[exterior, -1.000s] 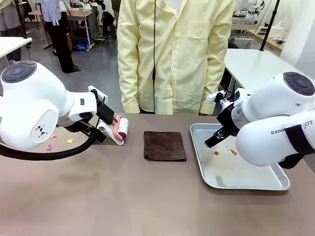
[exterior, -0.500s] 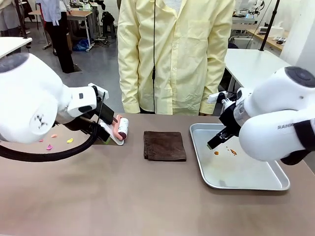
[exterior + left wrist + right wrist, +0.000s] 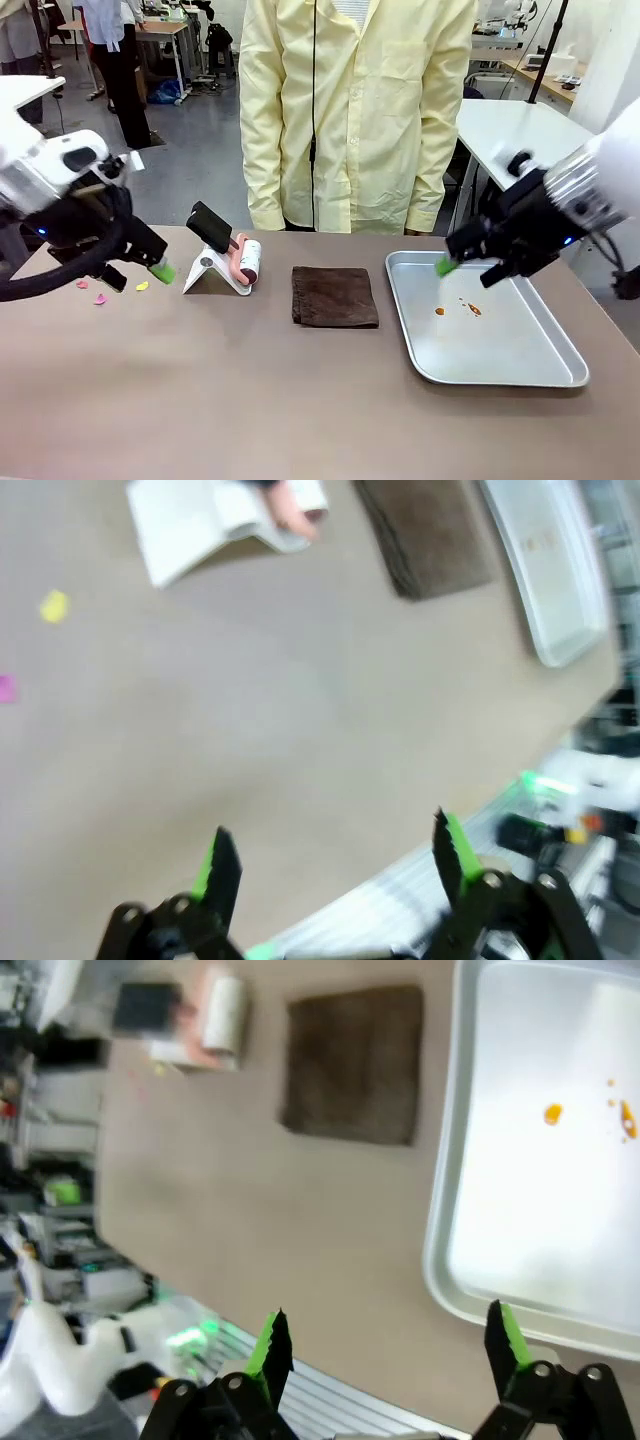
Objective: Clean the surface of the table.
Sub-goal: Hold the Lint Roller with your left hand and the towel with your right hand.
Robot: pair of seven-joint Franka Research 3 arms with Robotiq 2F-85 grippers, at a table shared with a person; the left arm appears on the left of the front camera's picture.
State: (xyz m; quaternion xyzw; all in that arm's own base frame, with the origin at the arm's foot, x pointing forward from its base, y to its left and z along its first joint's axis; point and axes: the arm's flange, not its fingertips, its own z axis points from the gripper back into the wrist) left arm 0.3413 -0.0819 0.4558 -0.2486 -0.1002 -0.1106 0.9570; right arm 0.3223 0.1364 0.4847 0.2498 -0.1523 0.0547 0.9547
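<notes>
Both sets of jaws spread wide, empty: left gripper (image 3: 333,840) and right gripper (image 3: 388,1328) hang above the table (image 3: 250,390), clear of it.

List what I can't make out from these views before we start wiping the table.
- Front view: the left arm covers the table's far left corner, hiding any scraps behind it.
- Front view: the coloured scraps are too small to identify.
- Left wrist view: motion-blurred; the top edge cuts off the roller stand and brown cloth.
- Right wrist view: the right edge cuts off the tray; its orange stains are too small to identify.
</notes>
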